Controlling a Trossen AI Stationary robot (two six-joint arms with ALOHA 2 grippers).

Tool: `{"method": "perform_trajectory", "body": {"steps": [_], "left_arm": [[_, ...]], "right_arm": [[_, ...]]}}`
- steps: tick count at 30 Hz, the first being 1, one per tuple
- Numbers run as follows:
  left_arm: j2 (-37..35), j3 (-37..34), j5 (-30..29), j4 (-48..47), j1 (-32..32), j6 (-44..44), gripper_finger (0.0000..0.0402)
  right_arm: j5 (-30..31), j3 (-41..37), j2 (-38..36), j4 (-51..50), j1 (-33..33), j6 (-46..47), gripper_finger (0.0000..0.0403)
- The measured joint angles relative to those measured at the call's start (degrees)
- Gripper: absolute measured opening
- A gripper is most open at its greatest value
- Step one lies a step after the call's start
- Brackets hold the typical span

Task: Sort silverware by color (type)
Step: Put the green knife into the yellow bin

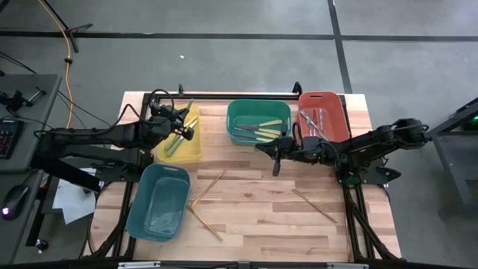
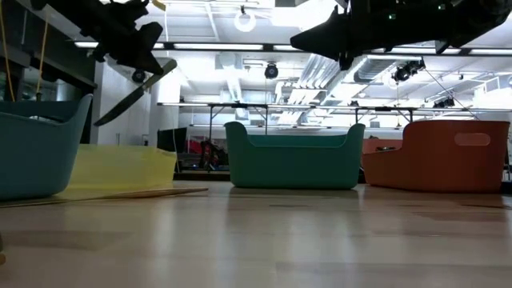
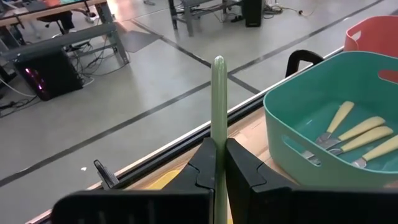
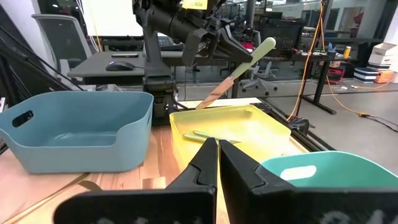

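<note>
**Green-handled knife held over the yellow bin; much of the cutlery half-hidden**

At far left, the teal-blue bin sits at the table's front; it is empty. Just behind it, the left gripper hangs over the yellow bin, its fingers pinched on a green-handled knife that tilts blade-down. From above, the arm covers most of that knife. Other green pieces lie in the yellow bin, partly under the gripper.

On the bare wood, tan wooden sticks lie scattered, with one more to the right.

The green bin holds yellow-handled utensils, their heads bunched together and hard to tell apart. The right gripper hovers before this bin, fingers pressed together on nothing. The red bin holds silver-grey pieces, partly hidden by the right arm.
</note>
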Motion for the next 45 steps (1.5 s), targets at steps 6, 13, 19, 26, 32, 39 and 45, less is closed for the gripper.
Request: {"method": "perform_trajectory", "body": {"steps": [6, 13, 19, 26, 32, 39, 45], "left_arm": [[0.0, 0.0, 0.0, 0.0, 0.0, 0.0, 0.0], [0.0, 0.0, 0.0, -0.7, 1.4, 0.0, 0.0], [-0.1, 0.8, 3.9, -1.6, 5.3, -0.1, 0.0], [2.1, 8.1, 13.6, -3.7, 14.5, -0.1, 0.0], [8.4, 18.5, 15.4, -15.6, 20.4, 1.0, 0.0], [15.0, 29.0, 15.4, -25.1, 22.8, 1.2, 0.0], [17.1, 31.3, 16.0, -27.7, 22.9, 2.5, 0.0]], "right_arm": [[0.0, 0.0, 0.0, 0.0, 0.0, 0.0, 0.0], [0.0, 0.0, 0.0, 0.0, 0.0, 0.1, 0.0], [0.0, 0.0, 0.0, -0.4, 0.0, 0.1, 0.0], [0.0, 0.0, 0.0, -1.7, 0.0, -0.3, 0.0], [-0.1, 0.0, 0.0, -4.3, 0.0, -1.3, 0.0], [-0.1, 0.0, -0.3, -13.9, 0.0, -2.1, 0.0], [3.2, 0.0, -4.9, -23.3, 0.0, -1.5, 0.0]]}}
